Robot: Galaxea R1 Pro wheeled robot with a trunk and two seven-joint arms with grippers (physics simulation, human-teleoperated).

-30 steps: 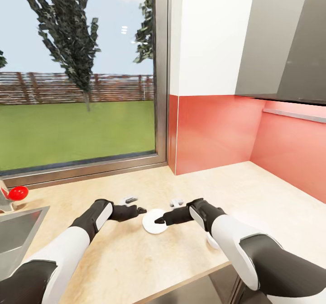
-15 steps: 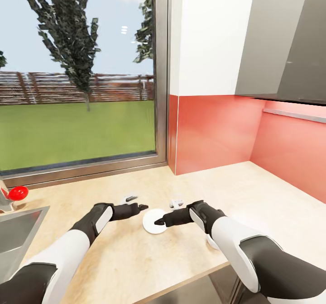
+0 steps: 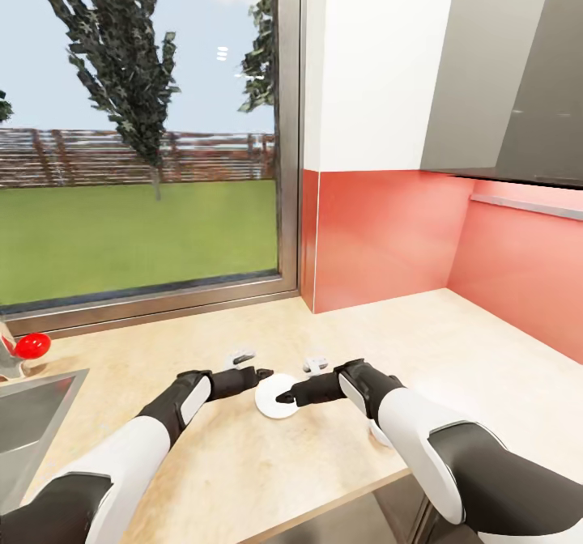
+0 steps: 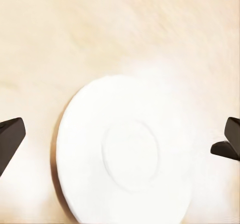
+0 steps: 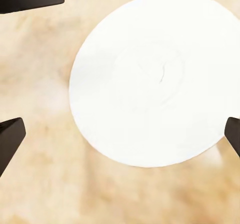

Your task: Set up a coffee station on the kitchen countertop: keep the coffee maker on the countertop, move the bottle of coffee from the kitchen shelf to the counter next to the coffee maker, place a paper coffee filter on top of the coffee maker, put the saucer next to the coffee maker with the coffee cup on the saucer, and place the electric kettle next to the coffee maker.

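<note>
On the worktop [image 3: 340, 463], the left end effector [image 3: 261, 375] is sliding closer to the saucer [image 3: 278, 395], fingers apart. The right end effector [image 3: 285, 396] is waiting open over the saucer, so a grab is probably coming.

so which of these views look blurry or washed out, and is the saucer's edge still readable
Left wrist view: soft and smeared; the flat round white saucer bleeds into the pale beige countertop on one side. Right wrist view: sharper, saucer rim clean, faint shadow beneath. Head view: crisp, evenly lit.
</note>
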